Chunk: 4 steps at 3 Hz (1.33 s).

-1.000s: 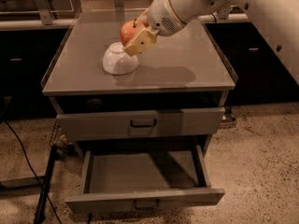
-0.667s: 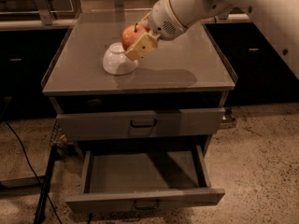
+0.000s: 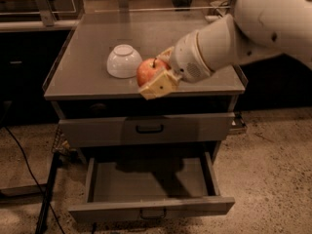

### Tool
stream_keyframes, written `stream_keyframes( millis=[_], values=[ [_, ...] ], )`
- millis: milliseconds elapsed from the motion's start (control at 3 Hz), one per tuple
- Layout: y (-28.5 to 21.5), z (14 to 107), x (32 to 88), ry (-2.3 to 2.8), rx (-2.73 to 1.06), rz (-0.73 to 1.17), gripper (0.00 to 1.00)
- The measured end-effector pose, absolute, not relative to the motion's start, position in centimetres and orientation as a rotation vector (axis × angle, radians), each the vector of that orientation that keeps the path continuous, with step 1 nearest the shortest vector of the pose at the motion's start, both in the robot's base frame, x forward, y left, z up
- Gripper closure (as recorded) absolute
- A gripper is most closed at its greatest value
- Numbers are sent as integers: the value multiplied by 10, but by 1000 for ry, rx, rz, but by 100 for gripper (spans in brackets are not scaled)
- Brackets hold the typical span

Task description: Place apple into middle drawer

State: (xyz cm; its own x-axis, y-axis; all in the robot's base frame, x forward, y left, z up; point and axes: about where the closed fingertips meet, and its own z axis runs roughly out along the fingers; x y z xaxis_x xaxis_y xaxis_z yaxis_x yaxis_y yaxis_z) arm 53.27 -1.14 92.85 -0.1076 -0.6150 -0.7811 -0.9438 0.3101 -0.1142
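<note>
gripper [image 3: 158,73] at cabinet [image 3: 87,79] front edge | hides apple [image 3: 147,70] underside; arm [image 3: 253,28] cropped right

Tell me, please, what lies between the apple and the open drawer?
Camera view: the gripper holds the apple at the table edge; the upper drawer separates it from the open drawer.

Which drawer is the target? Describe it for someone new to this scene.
Find the grey cabinet below the gripper, which holds the apple over its front edge. The middle drawer is the lower of two fronts, the only one pulled open; the upper drawer is shut.
</note>
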Motion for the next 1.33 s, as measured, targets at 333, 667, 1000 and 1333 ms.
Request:
stream_keyframes(
  millis=[333, 667, 1000, 1333],
  values=[
    [-20, 887, 505, 1832, -1334, 555, 100],
    [-10, 822, 492, 1811, -1339, 536, 100],
    [-10, 821, 492, 1811, -1341, 536, 100],
    [-6, 772, 494, 1810, -1372, 537, 100]
  ],
)
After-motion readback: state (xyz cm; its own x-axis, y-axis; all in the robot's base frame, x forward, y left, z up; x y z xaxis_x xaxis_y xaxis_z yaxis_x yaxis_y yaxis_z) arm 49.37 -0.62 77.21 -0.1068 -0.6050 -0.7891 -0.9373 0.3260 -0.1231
